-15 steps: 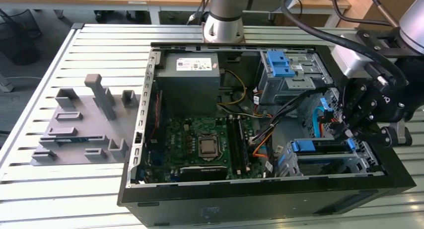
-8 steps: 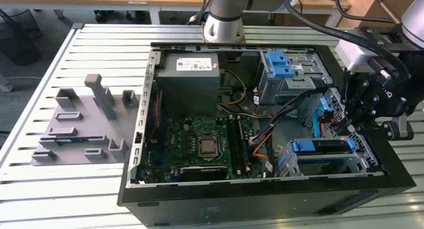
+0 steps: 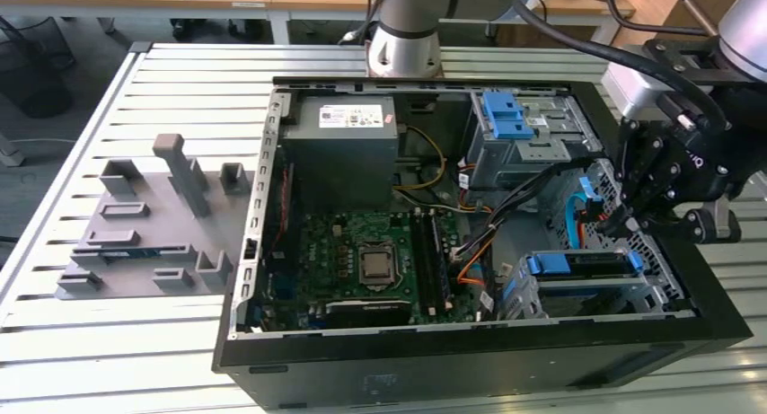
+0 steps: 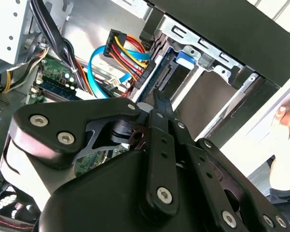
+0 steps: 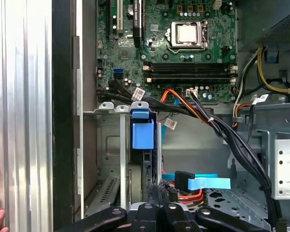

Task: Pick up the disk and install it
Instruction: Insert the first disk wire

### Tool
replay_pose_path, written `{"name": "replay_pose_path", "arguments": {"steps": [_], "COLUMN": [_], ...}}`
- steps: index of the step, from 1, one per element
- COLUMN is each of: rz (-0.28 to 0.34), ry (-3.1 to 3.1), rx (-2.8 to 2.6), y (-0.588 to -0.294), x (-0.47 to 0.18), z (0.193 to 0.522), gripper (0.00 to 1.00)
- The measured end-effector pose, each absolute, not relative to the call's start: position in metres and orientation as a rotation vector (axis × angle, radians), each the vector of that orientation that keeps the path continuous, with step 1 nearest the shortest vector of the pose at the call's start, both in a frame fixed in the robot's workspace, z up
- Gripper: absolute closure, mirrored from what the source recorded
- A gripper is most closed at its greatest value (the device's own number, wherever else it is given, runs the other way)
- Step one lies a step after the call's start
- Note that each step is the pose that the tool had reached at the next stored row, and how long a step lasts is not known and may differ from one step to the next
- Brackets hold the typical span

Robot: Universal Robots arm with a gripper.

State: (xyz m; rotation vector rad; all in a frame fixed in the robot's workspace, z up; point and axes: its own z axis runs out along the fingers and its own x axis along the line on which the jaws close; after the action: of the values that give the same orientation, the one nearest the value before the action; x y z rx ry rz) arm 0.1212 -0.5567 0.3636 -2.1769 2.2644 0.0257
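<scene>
The disk (image 3: 585, 265), silver with a blue carrier, lies in the lower drive cage (image 3: 641, 299) at the near right corner of the open computer case. In the first wrist view the disk (image 5: 143, 135) stands edge-on in its slot, blue tab toward the motherboard. In the second wrist view the disk's (image 4: 182, 59) blue end sits between the cage rails. My gripper (image 3: 631, 218) hangs over the case's right wall, shut. Its tips (image 5: 157, 193) sit at the disk's cable end; whether they touch it I cannot tell. In the second wrist view the gripper (image 4: 159, 99) points at the slot.
Blue and coloured cables (image 5: 198, 183) lie beside the tips. An upper cage with a light-blue latch (image 3: 509, 118), a grey power supply (image 3: 341, 140) and the motherboard (image 3: 372, 261) fill the case. A grey fixture (image 3: 144, 234) stands left. A person's hand (image 4: 286, 145) rests outside the case wall.
</scene>
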Motion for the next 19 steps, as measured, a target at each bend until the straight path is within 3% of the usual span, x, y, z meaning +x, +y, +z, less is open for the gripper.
{"name": "replay_pose_path", "arguments": {"steps": [15,18,19], "rz": [0.013,0.011,0.009], "ry": [2.270,2.274,2.276], "rx": [-2.152,-2.146,-2.142], "y": [-0.5508,-0.5504,-0.5501], "x": [0.1212,0.1212,0.1212], "z": [0.3629,0.3625,0.3623], "gripper": [0.89,0.83,0.76]}}
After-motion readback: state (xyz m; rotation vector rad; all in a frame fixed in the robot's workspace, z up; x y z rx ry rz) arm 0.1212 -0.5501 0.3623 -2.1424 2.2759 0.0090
